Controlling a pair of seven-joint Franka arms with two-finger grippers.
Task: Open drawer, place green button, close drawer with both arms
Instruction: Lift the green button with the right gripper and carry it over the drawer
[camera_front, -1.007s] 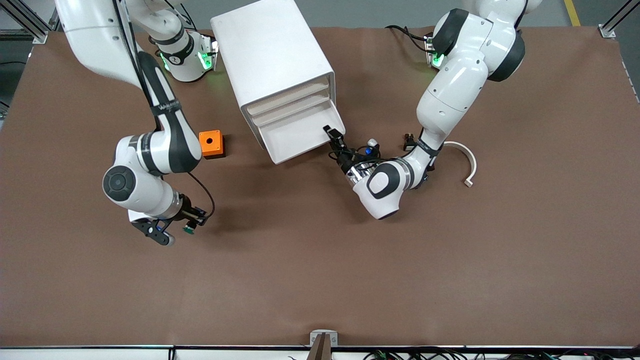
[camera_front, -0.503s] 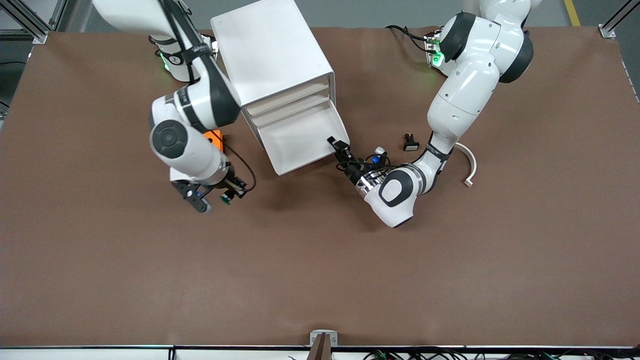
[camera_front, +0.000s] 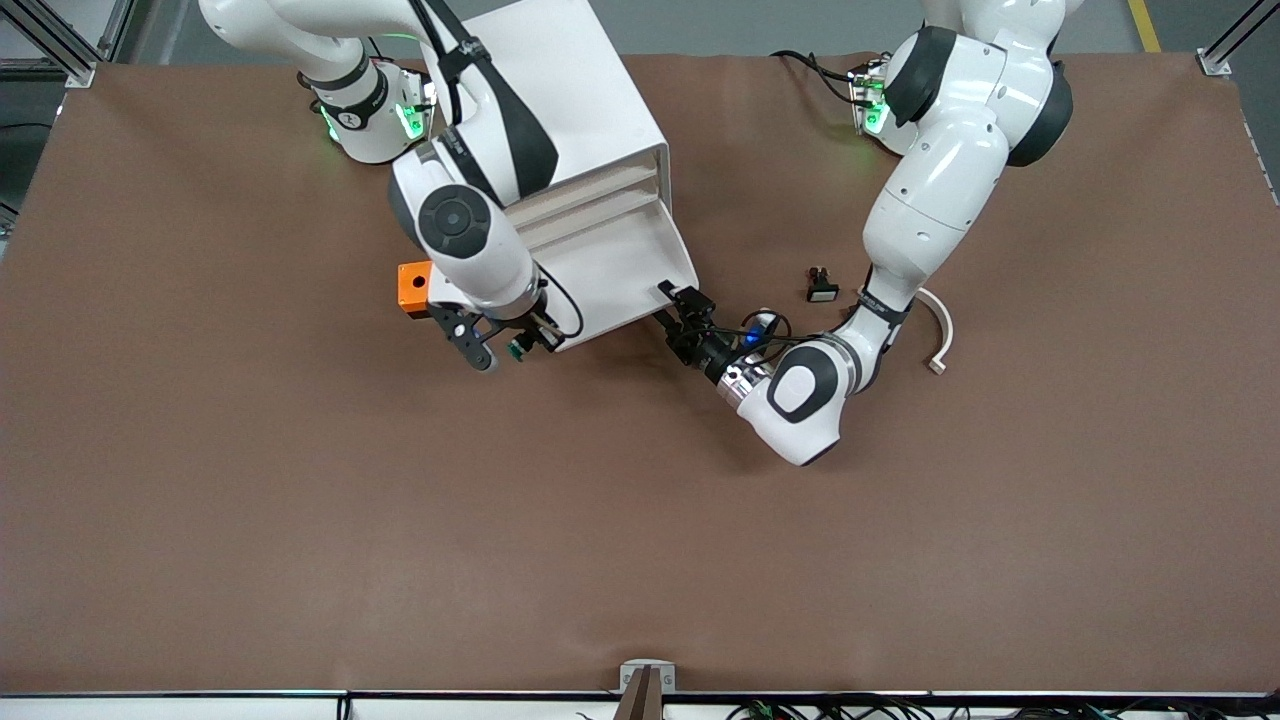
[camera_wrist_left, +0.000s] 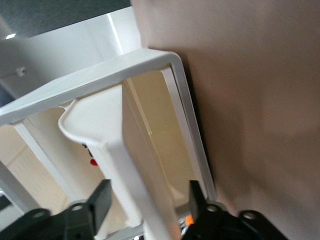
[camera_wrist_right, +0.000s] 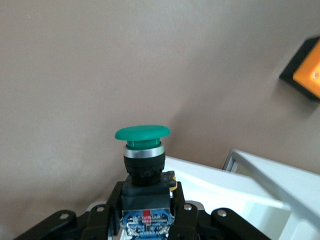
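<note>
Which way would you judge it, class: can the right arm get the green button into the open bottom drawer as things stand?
Probably yes. The right gripper holds the button beside the drawer, whose tray lies open upward; the left gripper is open around its front edge.

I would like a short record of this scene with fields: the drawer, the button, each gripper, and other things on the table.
drawer: bottom drawer of the white cabinet is pulled out
button: green-capped button held above the table, next to the drawer's front corner, not yet inside
right gripper: right gripper shut on the button
left gripper: left gripper with fingers on either side of the drawer's front
other things: orange cube; black switch with a white cap; curved white piece
</note>
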